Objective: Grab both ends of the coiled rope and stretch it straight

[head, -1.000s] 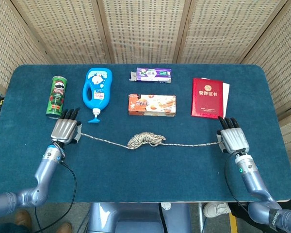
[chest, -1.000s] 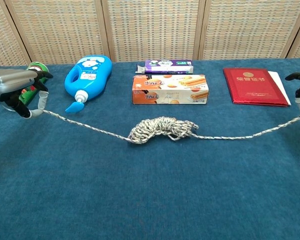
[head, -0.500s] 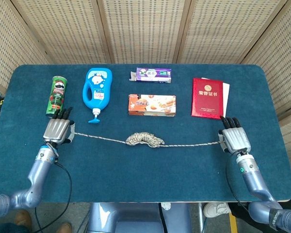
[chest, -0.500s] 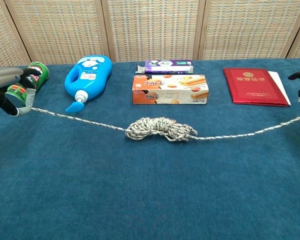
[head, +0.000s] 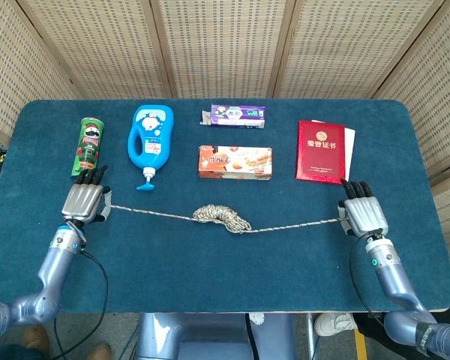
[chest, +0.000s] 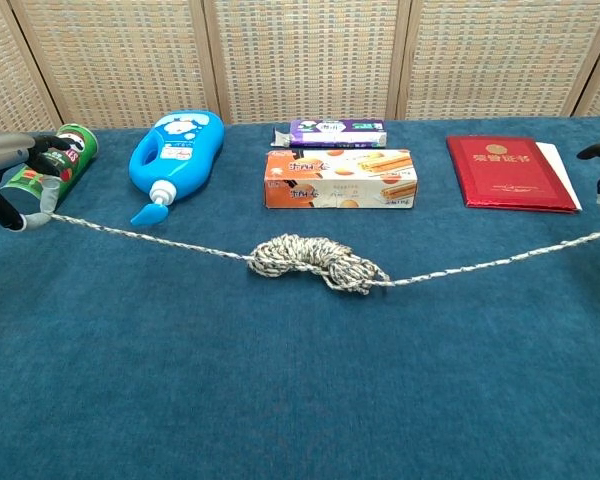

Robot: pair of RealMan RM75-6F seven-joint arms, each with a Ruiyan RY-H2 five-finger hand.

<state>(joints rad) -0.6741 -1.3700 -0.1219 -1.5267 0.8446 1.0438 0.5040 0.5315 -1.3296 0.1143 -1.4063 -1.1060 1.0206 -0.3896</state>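
Head view shows the rope [head: 221,217] strung across the blue desk [head: 210,277], a tangled bunch of coils at its middle, with thin strands running out toward 9 o'clock and 3 o'clock. The left hand [head: 85,201] grips the 9 o'clock end, at its thumb side, other fingers extended, just below the green chip can [head: 88,145]. The right hand [head: 362,214] holds the 3 o'clock end at its thumb side, its other fingers extended, below the red booklet [head: 320,151]. Both strands lift slightly off the cloth near the hands, seen in the chest view, while the coil bunch lies on the desk. At 12 o'clock from the coil sits the orange biscuit box [head: 235,162], with the purple packet [head: 238,115] beyond it. A blue bottle [head: 151,142] lies between the can and the box.
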